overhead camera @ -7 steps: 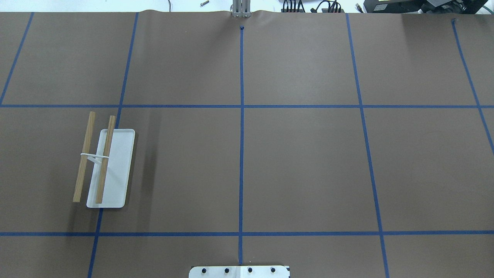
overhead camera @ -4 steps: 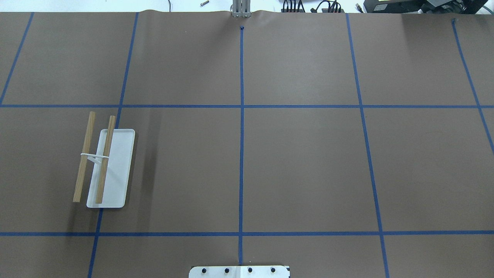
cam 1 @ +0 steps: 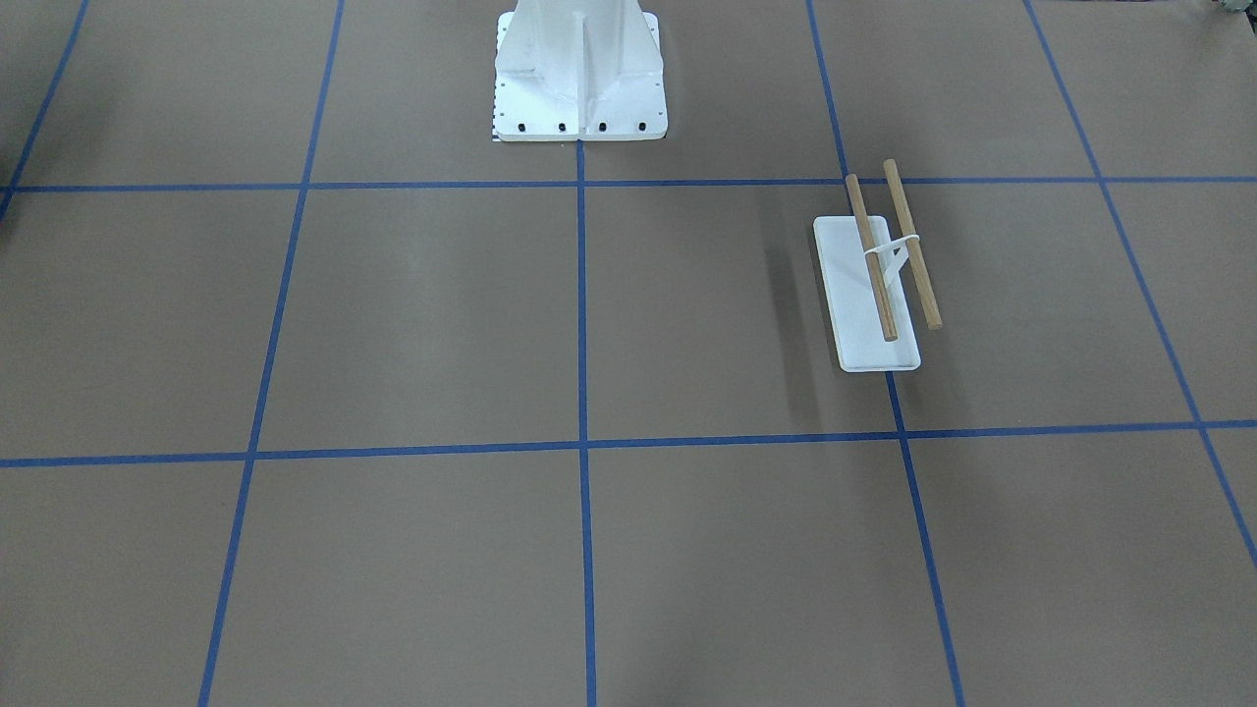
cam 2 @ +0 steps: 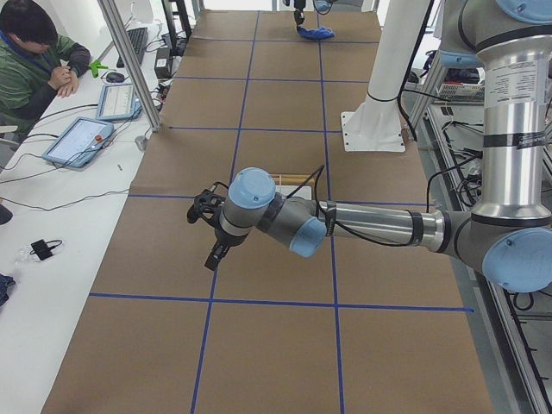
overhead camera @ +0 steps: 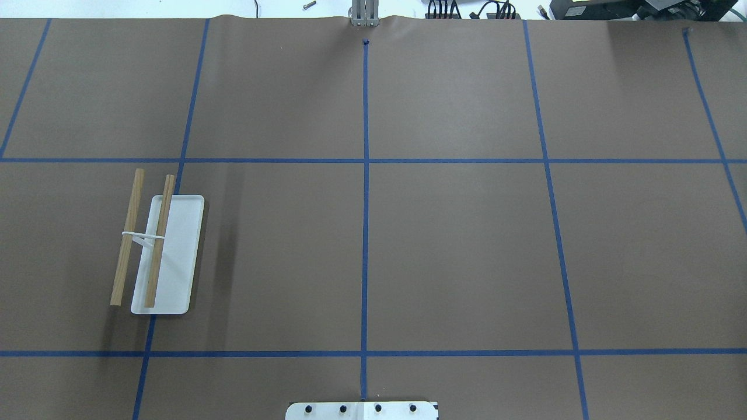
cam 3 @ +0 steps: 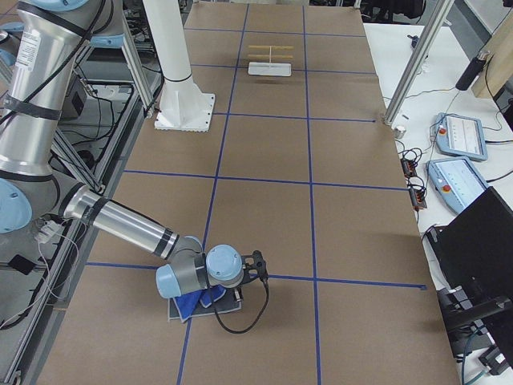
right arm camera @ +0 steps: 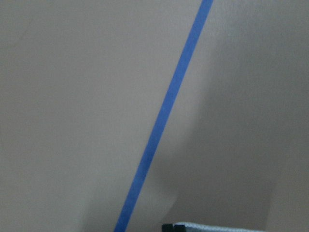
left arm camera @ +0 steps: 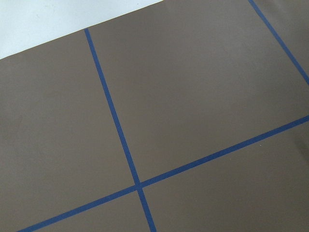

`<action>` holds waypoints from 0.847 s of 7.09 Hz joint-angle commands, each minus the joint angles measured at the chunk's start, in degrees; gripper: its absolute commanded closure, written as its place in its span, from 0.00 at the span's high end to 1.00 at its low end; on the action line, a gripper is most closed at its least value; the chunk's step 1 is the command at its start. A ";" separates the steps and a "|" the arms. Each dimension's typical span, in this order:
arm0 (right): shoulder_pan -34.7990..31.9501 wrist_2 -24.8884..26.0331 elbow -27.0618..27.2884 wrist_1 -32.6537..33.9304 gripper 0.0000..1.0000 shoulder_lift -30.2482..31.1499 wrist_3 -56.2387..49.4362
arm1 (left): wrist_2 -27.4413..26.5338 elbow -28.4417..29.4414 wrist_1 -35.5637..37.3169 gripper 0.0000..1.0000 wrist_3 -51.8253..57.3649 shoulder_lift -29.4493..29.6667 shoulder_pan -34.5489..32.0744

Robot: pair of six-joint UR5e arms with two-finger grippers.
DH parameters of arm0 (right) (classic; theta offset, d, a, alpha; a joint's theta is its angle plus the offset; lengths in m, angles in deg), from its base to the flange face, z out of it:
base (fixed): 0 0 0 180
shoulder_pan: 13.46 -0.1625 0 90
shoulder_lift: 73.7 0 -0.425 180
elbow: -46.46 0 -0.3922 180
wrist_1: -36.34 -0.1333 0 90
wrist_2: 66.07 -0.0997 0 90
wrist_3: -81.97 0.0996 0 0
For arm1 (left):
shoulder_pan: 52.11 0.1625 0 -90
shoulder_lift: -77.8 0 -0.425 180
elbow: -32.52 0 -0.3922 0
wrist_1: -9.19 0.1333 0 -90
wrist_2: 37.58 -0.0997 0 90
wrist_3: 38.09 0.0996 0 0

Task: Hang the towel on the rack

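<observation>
Fingers (cam 2: 216,254) unreadable — one towel (cam 3: 192,303), one rack (overhead camera: 178,256), two dowels (overhead camera: 131,216).

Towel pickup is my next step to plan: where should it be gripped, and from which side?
The towel lies low and rumpled on the table, partly hidden under the right arm. Probably pinch the blue fold that shows at its edge, with the jaws coming straight down from above, since nothing stands up to grasp sideways.

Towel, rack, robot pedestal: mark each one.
towel (cam 3: 192,304), exterior right view, on its blue side.
rack (overhead camera: 178,256), overhead exterior view, on the bare white base plate.
robot pedestal (cam 1: 579,59), exterior front-facing view, on the white column.
</observation>
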 commanded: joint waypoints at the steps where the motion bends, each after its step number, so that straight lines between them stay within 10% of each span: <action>1: -6.23 -0.30 0.42 9.25 0.00 -11.24 -0.09 | 0.07 0.11 -0.07 0.98 -1.14 0.45 0.00; 6: -7.08 -0.30 9.53 23.17 0.00 -28.40 1.93 | 4.69 -0.77 -2.53 0.99 -13.94 5.35 0.61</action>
